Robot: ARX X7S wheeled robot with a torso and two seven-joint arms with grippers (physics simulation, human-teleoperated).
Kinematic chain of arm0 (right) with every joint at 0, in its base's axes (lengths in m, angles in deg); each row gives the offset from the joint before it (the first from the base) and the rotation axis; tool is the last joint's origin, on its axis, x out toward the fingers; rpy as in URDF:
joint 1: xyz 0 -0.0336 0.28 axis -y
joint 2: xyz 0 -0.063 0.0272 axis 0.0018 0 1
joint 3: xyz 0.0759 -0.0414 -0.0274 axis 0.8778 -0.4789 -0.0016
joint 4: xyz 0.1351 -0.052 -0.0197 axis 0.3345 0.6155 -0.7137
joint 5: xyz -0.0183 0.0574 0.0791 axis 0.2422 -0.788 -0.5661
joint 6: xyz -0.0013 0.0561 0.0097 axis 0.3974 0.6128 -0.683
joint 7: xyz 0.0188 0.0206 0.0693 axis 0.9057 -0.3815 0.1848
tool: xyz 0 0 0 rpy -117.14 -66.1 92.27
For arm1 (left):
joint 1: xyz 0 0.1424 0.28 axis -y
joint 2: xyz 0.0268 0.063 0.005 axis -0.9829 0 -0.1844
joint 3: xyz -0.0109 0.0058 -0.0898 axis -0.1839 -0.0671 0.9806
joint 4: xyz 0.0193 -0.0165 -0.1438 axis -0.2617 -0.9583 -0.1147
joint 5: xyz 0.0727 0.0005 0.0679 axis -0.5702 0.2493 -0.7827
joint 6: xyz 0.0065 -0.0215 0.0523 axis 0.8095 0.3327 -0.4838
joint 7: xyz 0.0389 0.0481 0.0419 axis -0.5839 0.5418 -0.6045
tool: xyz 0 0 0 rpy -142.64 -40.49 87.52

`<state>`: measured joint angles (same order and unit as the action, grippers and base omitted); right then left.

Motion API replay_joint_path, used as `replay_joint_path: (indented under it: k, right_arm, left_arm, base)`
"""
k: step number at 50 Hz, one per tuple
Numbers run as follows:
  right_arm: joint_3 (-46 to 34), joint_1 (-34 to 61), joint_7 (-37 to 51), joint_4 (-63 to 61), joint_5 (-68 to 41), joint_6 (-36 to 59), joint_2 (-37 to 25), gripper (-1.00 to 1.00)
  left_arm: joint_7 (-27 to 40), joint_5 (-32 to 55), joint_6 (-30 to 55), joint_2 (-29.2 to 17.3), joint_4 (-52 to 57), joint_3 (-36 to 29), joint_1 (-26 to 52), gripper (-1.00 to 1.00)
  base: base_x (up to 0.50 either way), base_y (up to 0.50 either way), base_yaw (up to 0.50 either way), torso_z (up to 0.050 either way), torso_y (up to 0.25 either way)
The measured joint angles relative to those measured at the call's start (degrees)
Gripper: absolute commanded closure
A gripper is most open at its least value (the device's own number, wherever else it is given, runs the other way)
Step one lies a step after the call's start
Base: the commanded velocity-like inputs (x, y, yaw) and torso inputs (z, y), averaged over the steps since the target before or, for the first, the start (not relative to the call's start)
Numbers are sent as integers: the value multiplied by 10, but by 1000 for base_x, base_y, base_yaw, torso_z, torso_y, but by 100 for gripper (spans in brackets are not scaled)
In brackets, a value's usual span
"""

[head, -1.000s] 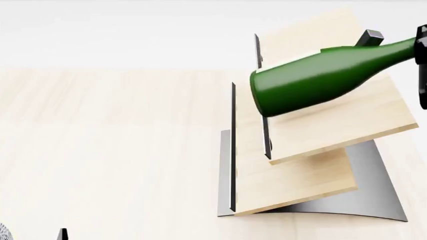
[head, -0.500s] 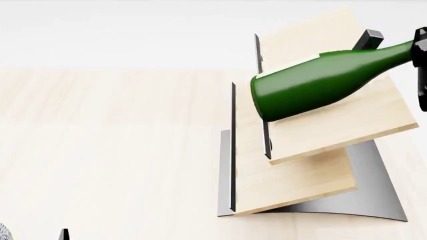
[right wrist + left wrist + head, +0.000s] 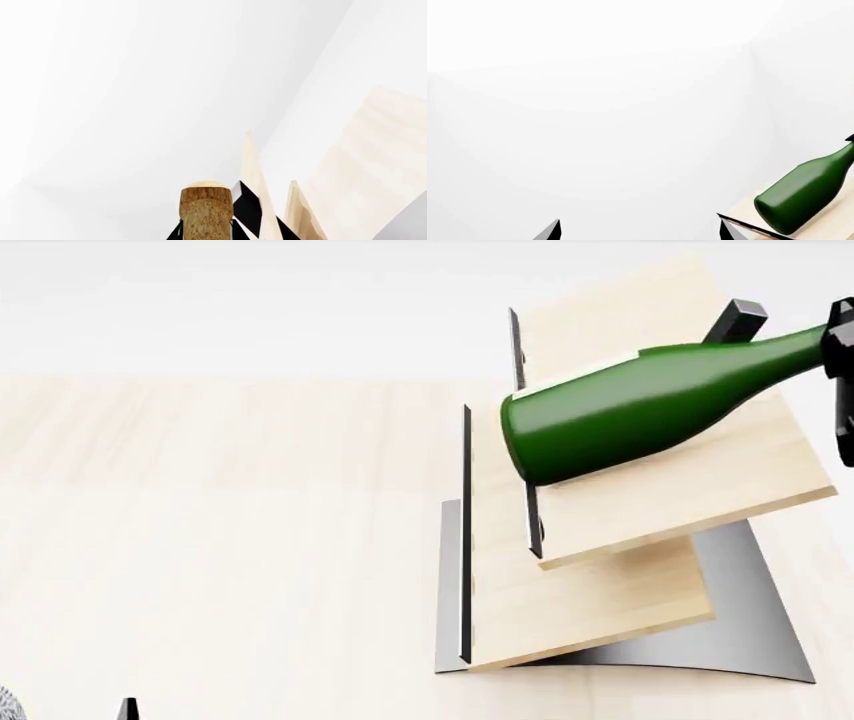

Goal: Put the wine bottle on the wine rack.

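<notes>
Left gripper [image 3: 639,231] shows only two dark fingertips set wide apart, open and empty, well off to the left of the wine rack [image 3: 627,520]. The wine bottle [image 3: 641,405] lies tilted over the rack's upper slanted board, base leftward, neck rising right into the right gripper [image 3: 843,380], which clamps the neck just below the cork [image 3: 205,210]

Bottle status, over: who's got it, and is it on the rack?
Right gripper shut on bottle neck. Bottle tilted over rack boards. Left gripper open, idle.
</notes>
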<state>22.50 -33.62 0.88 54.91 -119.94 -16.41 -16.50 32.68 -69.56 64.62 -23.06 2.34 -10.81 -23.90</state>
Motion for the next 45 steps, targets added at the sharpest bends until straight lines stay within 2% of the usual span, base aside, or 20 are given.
replay_joint_path:
  k: [2,3,45]
  right_arm:
    - [0,0,0,0,1,0,0,100]
    - [0,0,0,0,1,0,0,-100]
    - [8,1,-14,8,14,5,1,-100]
  left_arm:
    - [0,0,0,0,0,0,0,-100]
    - [0,0,0,0,0,0,0,-100]
    - [4,0,1,-3,0,-4,2,-100]
  base:
    - [0,0,0,0,0]
    - [0,0,0,0,0]
    - [0,0,0,0,0]
